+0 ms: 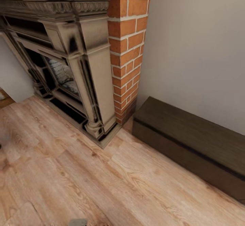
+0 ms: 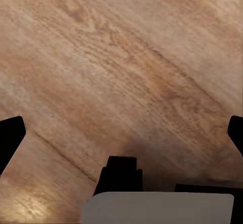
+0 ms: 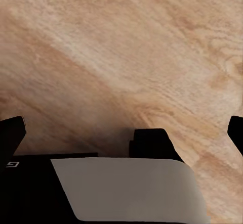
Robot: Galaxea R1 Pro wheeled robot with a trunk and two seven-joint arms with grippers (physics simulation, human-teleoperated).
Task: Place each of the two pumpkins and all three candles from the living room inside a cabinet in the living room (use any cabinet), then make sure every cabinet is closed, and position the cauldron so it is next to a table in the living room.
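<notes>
The robot is travelling and holds nothing. In the head view the cabinet (image 1: 194,144) stands low against the pale wall (image 1: 197,42), just beside the brick column (image 1: 127,49) and the fireplace (image 1: 64,66). Its dark-brown front looks closed; I see no open drawer. Pumpkins, candles, cauldron and table are not visible here.

The left gripper (image 2: 121,133) looks down on the wood floor (image 1: 85,178). Its jaws are spread wide, each dark tip near one edge of the picture, with bare planks between them. The right gripper (image 3: 121,128) has its jaws spread in the same way, also over bare floor.

I judge the step in hand is to find the items or to approach the cabinet. To do it well, the base should turn slowly so the head camera sweeps the room, and it should keep well apart from the fireplace corner. When nearing the cabinet, leave room in front of it for a drawer to open.
</notes>
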